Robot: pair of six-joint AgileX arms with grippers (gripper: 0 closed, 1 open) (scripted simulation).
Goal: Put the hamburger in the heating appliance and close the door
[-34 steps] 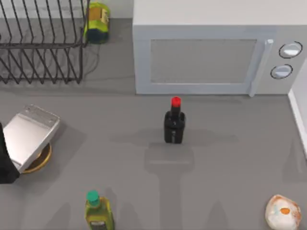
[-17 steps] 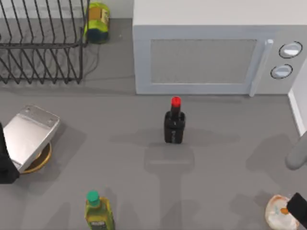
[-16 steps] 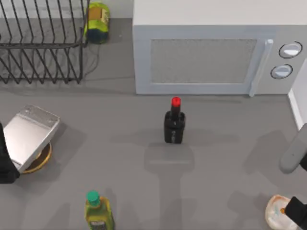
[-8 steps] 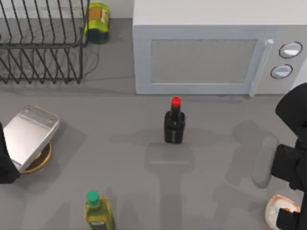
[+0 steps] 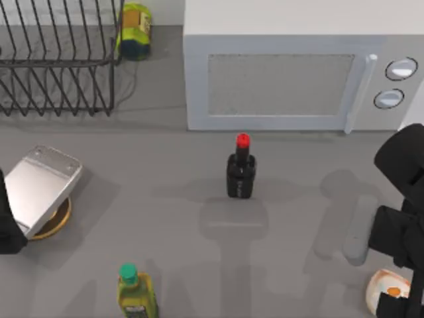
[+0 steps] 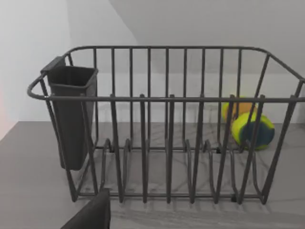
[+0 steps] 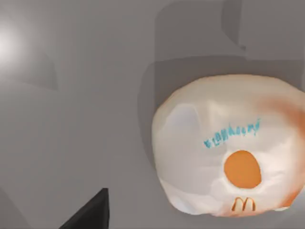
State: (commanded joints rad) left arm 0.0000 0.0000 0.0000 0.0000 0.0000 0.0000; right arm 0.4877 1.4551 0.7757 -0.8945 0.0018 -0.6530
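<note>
The hamburger is a pale round bun with an orange patch, lying on the table at the front right; the right wrist view looks straight down on the hamburger. My right gripper hovers open just above it, covering its right side, and holds nothing. One dark fingertip shows beside the bun, apart from it. The heating appliance is a pale grey microwave at the back right. Its door is shut, with the bar handle beside two knobs. My left arm stays parked at the left edge.
A black bottle with a red cap stands in front of the door. A green-capped bottle stands at the front left, a silver slab on a yellow disc near my left arm. A black wire rack and a yellow-green can are at the back left.
My right arm has come in from the right edge and settled over the hamburger, hiding part of it. The hamburger, the door and the left arm have not moved.
</note>
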